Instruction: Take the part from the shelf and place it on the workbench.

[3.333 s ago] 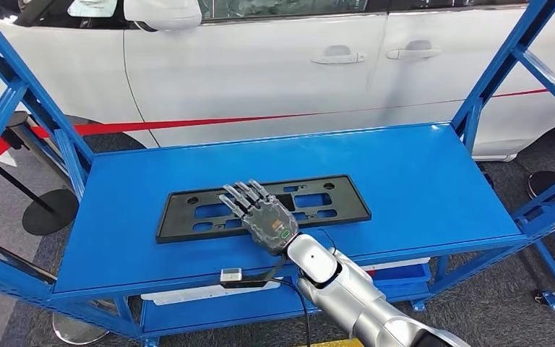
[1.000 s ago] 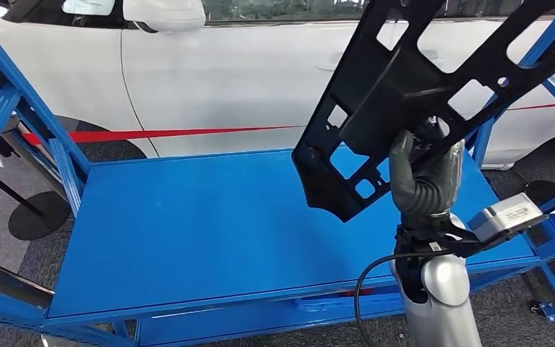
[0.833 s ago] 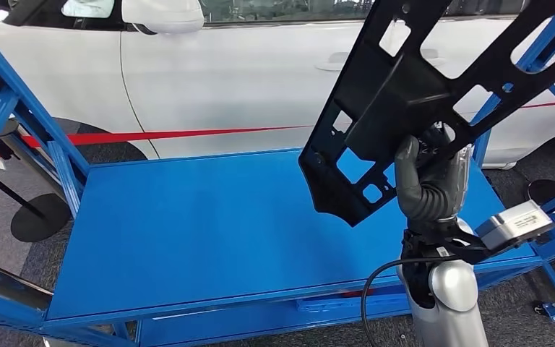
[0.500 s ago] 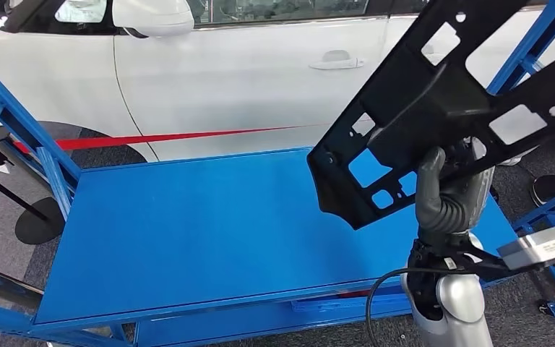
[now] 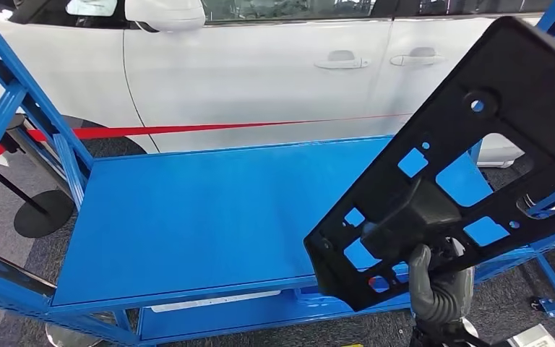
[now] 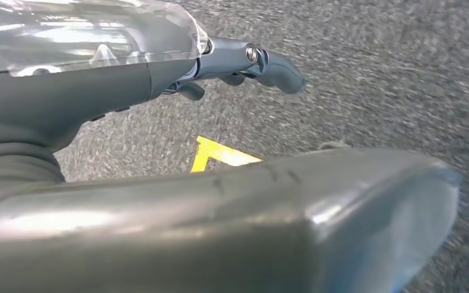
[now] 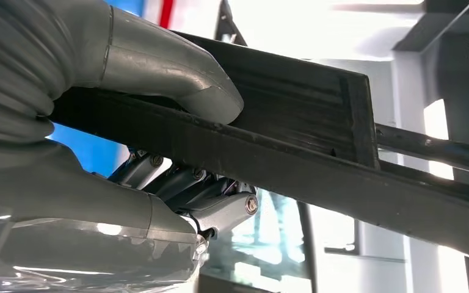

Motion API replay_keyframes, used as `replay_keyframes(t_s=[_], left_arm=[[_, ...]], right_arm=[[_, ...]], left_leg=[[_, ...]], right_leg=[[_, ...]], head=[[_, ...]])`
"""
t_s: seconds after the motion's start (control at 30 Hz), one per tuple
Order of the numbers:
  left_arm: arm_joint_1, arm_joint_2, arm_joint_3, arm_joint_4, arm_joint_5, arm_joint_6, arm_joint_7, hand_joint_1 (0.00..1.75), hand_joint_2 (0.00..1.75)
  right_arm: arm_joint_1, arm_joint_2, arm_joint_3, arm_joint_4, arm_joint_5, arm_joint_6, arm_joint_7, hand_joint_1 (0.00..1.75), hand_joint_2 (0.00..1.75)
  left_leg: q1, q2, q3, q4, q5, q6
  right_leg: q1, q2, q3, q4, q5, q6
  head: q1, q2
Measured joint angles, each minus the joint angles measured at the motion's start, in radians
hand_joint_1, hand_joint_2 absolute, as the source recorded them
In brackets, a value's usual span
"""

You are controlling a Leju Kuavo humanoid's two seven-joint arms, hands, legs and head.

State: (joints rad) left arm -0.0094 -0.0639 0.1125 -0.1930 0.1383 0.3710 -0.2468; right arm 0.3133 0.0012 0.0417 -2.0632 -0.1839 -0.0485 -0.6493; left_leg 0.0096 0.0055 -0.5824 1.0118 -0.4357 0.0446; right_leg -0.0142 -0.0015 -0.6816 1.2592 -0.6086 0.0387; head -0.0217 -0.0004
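My right hand (image 5: 441, 285) holds the black plastic part (image 5: 462, 173) up in the air in front of the head camera, tilted, its lower end at the bottom right of the head view and its upper end reaching the picture's right edge. From the right wrist camera I see the grey thumb (image 7: 177, 73) pressed on one face of the part (image 7: 317, 159) and the darker fingers (image 7: 183, 183) curled against the other face, so the part is clamped between them.

Three seconds ago the part lay flat on the blue shelf (image 5: 209, 210) with my hand resting on it; now the shelf top is bare blue and the part is well clear of it. Over the last second the part has sunk lower in my view, and my hand and forearm have dropped to the bottom edge of the head view. The whole view has also shifted a little, so the camera has moved.

Behind the shelf stands a white car (image 5: 260, 65) with a red barrier tape in front of it.

My left hand (image 6: 244, 61) hangs over grey carpet (image 6: 403, 67) with a yellow mark (image 6: 220, 155); it holds nothing, its fingers bent only loosely.
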Motion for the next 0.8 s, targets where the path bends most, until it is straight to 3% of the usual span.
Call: replay_keyframes(t_s=[0.03, 0.07, 0.13, 0.2, 0.23, 0.33, 0.37, 0.43, 0.47, 0.5, 0.53, 0.57, 0.6, 0.63, 0.67, 0.73, 0.8], left_arm=[[0.000, 0.001, 0.005, 0.000, 0.003, 0.004, 0.000, 0.00, 0.00], [0.000, 0.001, 0.008, 0.000, 0.006, 0.009, 0.000, 0.00, 0.00], [0.000, 0.001, 0.017, 0.000, 0.012, 0.017, -0.002, 0.00, 0.00], [0.000, 0.002, 0.024, 0.000, 0.016, 0.023, -0.004, 0.00, 0.00], [0.000, 0.002, 0.027, 0.000, 0.017, 0.025, -0.005, 0.00, 0.00], [0.001, 0.004, 0.032, 0.000, 0.017, 0.027, -0.006, 0.00, 0.00], [0.002, 0.005, 0.033, 0.001, 0.017, 0.027, -0.007, 0.00, 0.00], [0.003, 0.007, 0.034, 0.001, 0.017, 0.027, -0.007, 0.00, 0.00], [0.002, 0.007, 0.034, 0.001, 0.017, 0.027, -0.007, 0.00, 0.00], [0.003, 0.007, 0.034, 0.001, 0.018, 0.027, -0.007, 0.00, 0.00], [0.003, 0.008, 0.034, 0.001, 0.018, 0.027, -0.007, 0.00, 0.00], [0.002, 0.008, 0.034, 0.001, 0.018, 0.027, -0.008, 0.00, 0.00], [0.002, 0.009, 0.034, 0.001, 0.018, 0.027, -0.009, 0.00, 0.00], [0.001, 0.010, 0.034, 0.001, 0.018, 0.027, -0.010, 0.00, 0.00], [0.000, 0.011, 0.034, 0.001, 0.018, 0.027, -0.012, 0.00, 0.00], [0.001, 0.013, 0.035, 0.001, 0.015, 0.025, -0.013, 0.00, 0.00], [0.002, 0.016, 0.035, 0.001, 0.012, 0.023, -0.012, 0.00, 0.00]], right_arm=[[0.016, 0.007, -0.012, 0.000, 0.000, 0.009, 0.000, 1.75, 1.75], [0.029, 0.013, -0.022, -0.001, -0.001, 0.018, 0.000, 1.75, 1.75], [0.046, 0.027, -0.040, -0.003, -0.002, 0.032, 0.000, 1.75, 1.75], [0.055, 0.040, -0.049, -0.008, -0.002, 0.041, 0.000, 1.75, 1.75], [0.059, 0.046, -0.052, -0.010, -0.002, 0.044, -0.001, 1.75, 1.75], [0.070, 0.062, -0.062, -0.015, -0.002, 0.047, -0.002, 1.75, 1.75], [0.072, 0.066, -0.064, -0.015, -0.002, 0.047, -0.002, 1.75, 1.75], [0.076, 0.074, -0.066, -0.016, -0.003, 0.047, -0.002, 1.75, 1.75], [0.077, 0.077, -0.067, -0.017, -0.004, 0.047, -0.002, 1.75, 1.75], [0.079, 0.080, -0.068, -0.017, -0.005, 0.047, -0.002, 1.75, 1.75], [0.080, 0.083, -0.069, -0.017, -0.006, 0.047, -0.002, 1.75, 1.75], [0.081, 0.084, -0.070, -0.017, -0.006, 0.047, -0.002, 1.75, 1.75], [0.082, 0.086, -0.071, -0.017, -0.006, 0.049, -0.002, 1.75, 1.75], [0.082, 0.087, -0.072, -0.017, -0.007, 0.054, -0.003, 1.75, 1.75], [0.083, 0.089, -0.074, -0.017, -0.009, 0.062, -0.004, 1.75, 1.75], [0.085, 0.094, -0.081, -0.018, -0.014, 0.081, -0.008, 1.75, 1.75], [0.090, 0.101, -0.092, -0.020, -0.016, 0.102, -0.013, 1.75, 1.75]], left_leg=[[0.000, 0.001, -0.011, 0.002, 0.006, -0.001], [0.000, 0.001, -0.021, 0.004, 0.012, -0.003], [0.000, 0.002, -0.038, 0.007, 0.026, -0.009], [-0.001, 0.002, -0.046, 0.006, 0.039, -0.020], [-0.001, 0.002, -0.046, 0.005, 0.046, -0.026], [0.001, 0.002, -0.051, 0.001, 0.057, -0.046], [0.001, 0.001, -0.059, 0.016, 0.036, -0.050], [0.002, -0.001, -0.087, 0.102, -0.055, -0.055], [0.002, -0.002, -0.104, 0.169, -0.107, -0.057], [0.003, -0.002, -0.115, 0.233, -0.142, -0.059], [0.003, -0.002, -0.116, 0.278, -0.153, -0.059], [0.003, -0.002, -0.101, 0.292, -0.142, -0.059], [0.002, -0.003, -0.068, 0.268, -0.117, -0.057], [0.002, -0.011, -0.016, 0.208, -0.092, -0.053], [0.002, -0.027, 0.044, 0.129, -0.085, -0.047], [-0.001, -0.053, 0.125, 0.007, -0.096, -0.038], [-0.004, -0.049, 0.133, -0.021, -0.100, -0.031]], right_leg=[[-0.002, 0.000, 0.002, 0.025, -0.009, 0.002], [-0.003, 0.000, 0.024, 0.011, 0.002, 0.003], [-0.004, 0.000, 0.119, -0.114, 0.048, -0.002], [0.001, 0.000, 0.201, -0.237, 0.075, -0.010], [0.005, 0.001, 0.217, -0.266, 0.077, -0.014], [0.007, 0.001, 0.204, -0.278, 0.098, -0.035], [0.005, 0.000, 0.195, -0.281, 0.109, -0.045], [0.004, -0.003, 0.171, -0.284, 0.132, -0.058], [0.006, -0.002, 0.158, -0.283, 0.142, -0.062], [0.008, -0.003, 0.143, -0.282, 0.153, -0.062], [0.009, -0.003, 0.128, -0.279, 0.163, -0.062], [0.011, -0.001, 0.112, -0.275, 0.173, -0.060], [0.011, 0.002, 0.097, -0.270, 0.182, -0.057], [0.011, 0.007, 0.083, -0.264, 0.189, -0.053], [0.013, 0.012, 0.069, -0.258, 0.196, -0.049], [0.014, 0.021, 0.053, -0.248, 0.211, -0.038], [0.013, 0.033, 0.047, -0.249, 0.230, -0.026]], head=[[0.000, 0.000], [0.000, 0.000], [0.000, 0.000], [0.000, 0.000], [0.000, 0.000], [0.000, 0.000], [0.000, 0.000], [-0.001, 0.000], [-0.001, 0.000], [-0.001, 0.000], [-0.001, 0.000], [-0.001, 0.000], [-0.001, 0.000], [-0.001, 0.000], [-0.001, 0.000], [0.000, 0.000], [0.000, 0.000]])
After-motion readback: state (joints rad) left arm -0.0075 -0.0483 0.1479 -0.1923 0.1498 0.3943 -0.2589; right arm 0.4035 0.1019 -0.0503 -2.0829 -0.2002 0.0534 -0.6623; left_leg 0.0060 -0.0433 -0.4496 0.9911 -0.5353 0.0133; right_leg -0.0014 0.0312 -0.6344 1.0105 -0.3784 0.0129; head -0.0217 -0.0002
